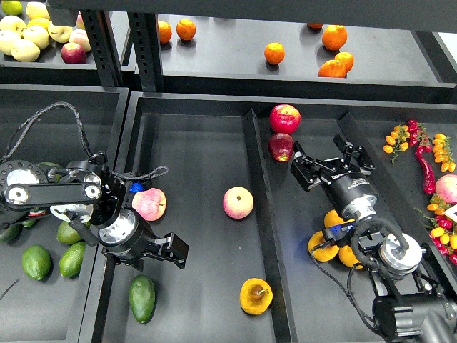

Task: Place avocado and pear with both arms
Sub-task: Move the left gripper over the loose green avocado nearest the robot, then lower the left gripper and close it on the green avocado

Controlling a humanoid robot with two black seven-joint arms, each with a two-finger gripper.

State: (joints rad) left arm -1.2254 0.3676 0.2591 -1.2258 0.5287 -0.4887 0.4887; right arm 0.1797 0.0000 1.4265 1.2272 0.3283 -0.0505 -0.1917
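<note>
Dark green avocado (142, 298) elongated, smooth; left claw (176, 251) state unclear; right claw (330, 161) spread apart, empty.

Smooth dark-green avocado (142, 298), glossy apple (238, 202), matt black tray (193, 157)

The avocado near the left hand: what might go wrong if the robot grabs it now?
The left hand hovers just above the avocado, near the bin wall; the fruit could be nudged and roll away. A pink apple sits beside the arm and may get bumped. The right hand is far from the pear.
</note>
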